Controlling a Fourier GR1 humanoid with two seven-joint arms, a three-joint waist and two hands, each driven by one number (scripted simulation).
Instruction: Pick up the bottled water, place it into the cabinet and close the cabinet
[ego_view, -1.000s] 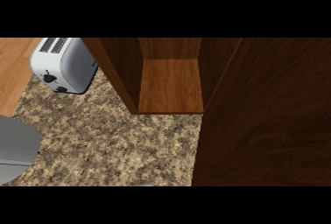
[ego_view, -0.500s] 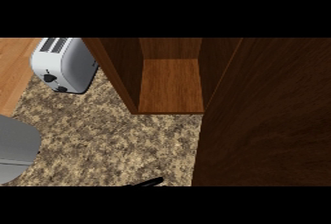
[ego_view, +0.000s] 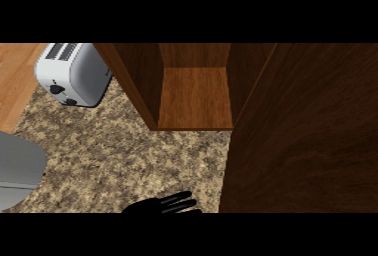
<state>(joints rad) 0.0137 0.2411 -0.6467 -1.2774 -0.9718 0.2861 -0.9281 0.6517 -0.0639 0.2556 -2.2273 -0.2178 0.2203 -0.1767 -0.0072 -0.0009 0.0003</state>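
Since the open door (ego_view: 303, 130) hides the right counter, I keep my empty, spread-fingered hand (ego_view: 159, 205) low, hunting the unseen bottle.

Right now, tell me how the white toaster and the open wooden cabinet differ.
The white toaster is pale, glossy and rounded, with dark slots and knobs; the open wooden cabinet is dark brown and square-edged. The toaster sits at the counter's left; the cabinet stands to the toaster's right, far bigger, its door swung open. Both rest on the speckled granite counter.
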